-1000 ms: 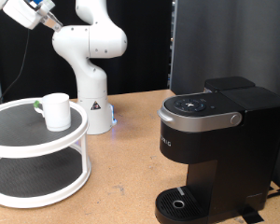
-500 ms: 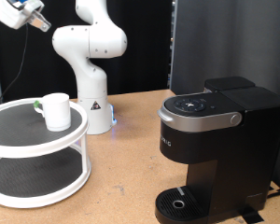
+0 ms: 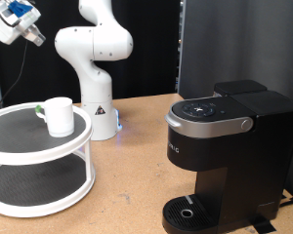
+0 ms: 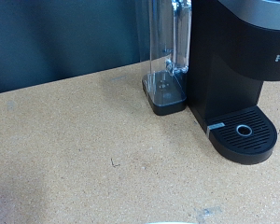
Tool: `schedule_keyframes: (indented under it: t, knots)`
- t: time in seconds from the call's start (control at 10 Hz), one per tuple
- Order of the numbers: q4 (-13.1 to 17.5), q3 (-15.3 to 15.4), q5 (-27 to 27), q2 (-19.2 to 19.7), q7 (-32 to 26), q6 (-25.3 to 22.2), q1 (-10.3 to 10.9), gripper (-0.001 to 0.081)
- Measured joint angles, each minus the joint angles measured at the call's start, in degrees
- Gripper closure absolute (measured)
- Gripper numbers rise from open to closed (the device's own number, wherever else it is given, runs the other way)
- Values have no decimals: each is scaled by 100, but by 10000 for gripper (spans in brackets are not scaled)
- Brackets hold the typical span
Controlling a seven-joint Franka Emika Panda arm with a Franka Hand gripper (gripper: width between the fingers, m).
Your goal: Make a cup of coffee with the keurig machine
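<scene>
One cup (image 3: 60, 115), seemingly far below claw (image 3: 34, 37).

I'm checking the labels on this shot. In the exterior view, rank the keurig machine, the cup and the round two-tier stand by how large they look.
1. keurig machine, though it sits nearer the camera
2. two-tier stand
3. cup, clearly smallest

Black keurig machine (image 4: 229, 56) with round drip tray (image 4: 245, 133) and clear water tank (image 4: 166, 47) on a cork-brown tabletop (image 4: 75, 149).
</scene>
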Motion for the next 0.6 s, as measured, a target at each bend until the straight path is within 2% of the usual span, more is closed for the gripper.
schedule_keyframes:
  t: [0.3, 0.6]
  knots:
    - [-15, -6, 0, 36, -6, 2, 0, 804]
    - [-334, -9, -18, 13, -150, 476, -42, 804]
